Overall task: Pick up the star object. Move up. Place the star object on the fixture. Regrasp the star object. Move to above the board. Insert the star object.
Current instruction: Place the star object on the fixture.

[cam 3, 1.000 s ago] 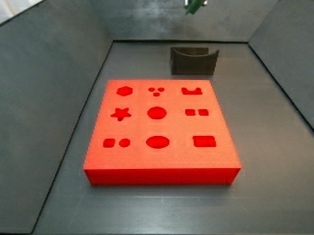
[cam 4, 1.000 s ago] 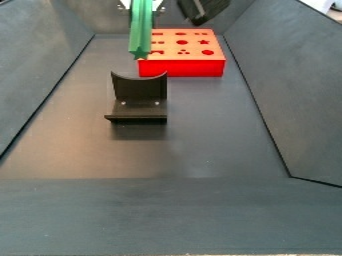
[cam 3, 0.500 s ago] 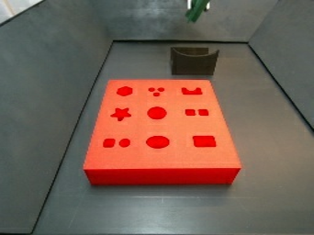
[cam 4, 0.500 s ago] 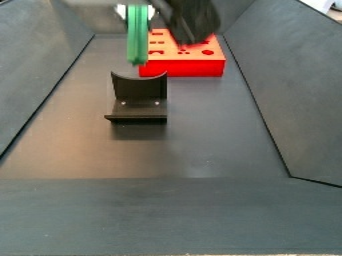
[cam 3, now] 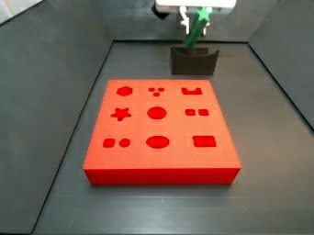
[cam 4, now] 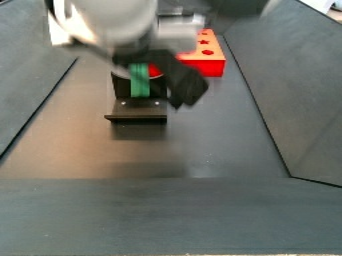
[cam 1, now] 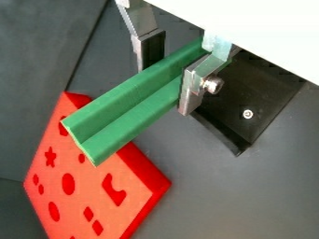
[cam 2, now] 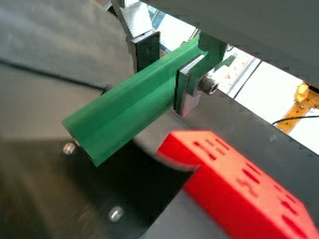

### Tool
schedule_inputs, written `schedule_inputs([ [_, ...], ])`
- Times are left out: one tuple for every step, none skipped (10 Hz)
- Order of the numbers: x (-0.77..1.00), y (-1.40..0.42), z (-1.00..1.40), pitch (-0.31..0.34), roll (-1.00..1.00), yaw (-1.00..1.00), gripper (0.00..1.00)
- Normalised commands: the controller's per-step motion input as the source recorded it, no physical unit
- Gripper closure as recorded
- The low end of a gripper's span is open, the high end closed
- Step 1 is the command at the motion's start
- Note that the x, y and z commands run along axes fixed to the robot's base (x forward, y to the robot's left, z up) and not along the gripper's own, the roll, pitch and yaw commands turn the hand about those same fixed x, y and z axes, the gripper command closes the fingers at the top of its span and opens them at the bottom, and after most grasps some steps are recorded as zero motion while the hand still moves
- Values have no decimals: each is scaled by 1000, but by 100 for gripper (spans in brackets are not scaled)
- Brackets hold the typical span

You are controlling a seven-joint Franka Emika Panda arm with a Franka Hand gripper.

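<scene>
The gripper (cam 3: 194,16) hangs low over the fixture (cam 3: 194,61), reaching down at a slant from above at the far end of the dark surface (cam 3: 147,207), beyond the board (cam 3: 160,128). It is clenched on the star object (cam 3: 193,33). In both wrist views the silver fingers (cam 1: 196,82) press flat against the ridged green sides near one end of the bar (cam 2: 134,101), and most of its length sticks out past them.

In a side view the star object (cam 4: 139,80) points downward and a little tilted, with its lower end right at the top of the fixture (cam 4: 136,104); whether it touches the notch I cannot tell, since the gripper (cam 4: 144,70) and the blurred arm body cover that spot. The arm's wrist fills the upper part of that view, directly above the fixture.

The board (cam 4: 201,56) lies flat just beyond the fixture, partly hidden by the arm. In a wrist view the board (cam 1: 84,183) shows under the free end of the star object (cam 1: 130,105), with the fixture (cam 1: 249,101) behind the gripper (cam 1: 174,70). The board's shaped holes are all open.
</scene>
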Motion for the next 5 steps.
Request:
schedule_inputs([
  [191, 133, -1000, 46, -192, -198, 100],
  [166, 119, -864, 24, -170, -191, 100],
  [129, 96, -659, 0, -161, -171, 100],
  [104, 72, -409, -30, -151, -145, 100],
  [75, 84, -302, -56, -120, -117, 100],
])
